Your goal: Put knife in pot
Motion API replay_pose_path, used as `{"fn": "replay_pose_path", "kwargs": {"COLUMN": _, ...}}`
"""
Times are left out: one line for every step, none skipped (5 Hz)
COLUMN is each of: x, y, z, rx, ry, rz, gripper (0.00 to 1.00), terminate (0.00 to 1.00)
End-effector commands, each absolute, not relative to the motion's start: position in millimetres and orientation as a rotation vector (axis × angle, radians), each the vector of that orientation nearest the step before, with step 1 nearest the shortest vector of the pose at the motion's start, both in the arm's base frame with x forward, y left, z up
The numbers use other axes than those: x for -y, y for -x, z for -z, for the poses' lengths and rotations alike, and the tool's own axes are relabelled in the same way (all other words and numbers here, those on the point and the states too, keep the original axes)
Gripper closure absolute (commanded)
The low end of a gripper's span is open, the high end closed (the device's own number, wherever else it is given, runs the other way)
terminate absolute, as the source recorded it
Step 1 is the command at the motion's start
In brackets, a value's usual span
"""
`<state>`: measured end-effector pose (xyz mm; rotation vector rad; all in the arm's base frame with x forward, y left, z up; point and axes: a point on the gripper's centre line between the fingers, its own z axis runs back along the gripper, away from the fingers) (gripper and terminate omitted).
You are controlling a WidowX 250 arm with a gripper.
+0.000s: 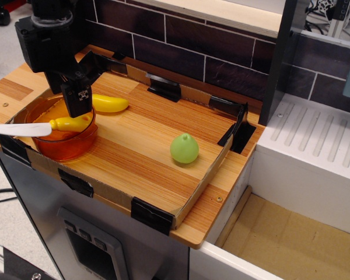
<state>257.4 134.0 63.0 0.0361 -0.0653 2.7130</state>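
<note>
The knife [46, 126] has a white blade and a yellow handle. It lies level across the orange translucent pot [63, 142]. Its handle rests inside over the pot's middle, and its blade sticks out past the left rim. The pot stands at the front left corner of the wooden board. My gripper [77, 109] hangs straight above the handle, just clear of it. Its black fingers are seen side-on and hold nothing.
A yellow toy banana [109, 104] lies just behind the pot. A green pear-like ball [184, 149] sits mid-board to the right. A low cardboard wall [205, 188] with black tape corners rims the board. A white drainer [315, 151] stands at the right, with the brick wall behind.
</note>
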Motion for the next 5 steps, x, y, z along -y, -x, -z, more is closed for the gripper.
{"fn": "replay_pose_path", "kwargs": {"x": -136.2, "y": -287.1, "z": -123.3, "rx": 0.068, "ry": 0.124, "rz": -2.687, "gripper": 0.0, "terminate": 0.0}}
{"fn": "replay_pose_path", "kwargs": {"x": -127.3, "y": -296.1, "z": -138.7, "rx": 0.081, "ry": 0.226, "rz": -2.665, "gripper": 0.0, "terminate": 0.0}}
{"fn": "replay_pose_path", "kwargs": {"x": -127.3, "y": -296.1, "z": -138.7, "rx": 0.081, "ry": 0.226, "rz": -2.665, "gripper": 0.0, "terminate": 0.0}}
{"fn": "replay_pose_path", "kwargs": {"x": -127.3, "y": -296.1, "z": -138.7, "rx": 0.081, "ry": 0.226, "rz": -2.665, "gripper": 0.0, "terminate": 0.0}}
{"fn": "replay_pose_path", "kwargs": {"x": -127.3, "y": -296.1, "z": -138.7, "rx": 0.081, "ry": 0.226, "rz": -2.665, "gripper": 0.0, "terminate": 1.0}}
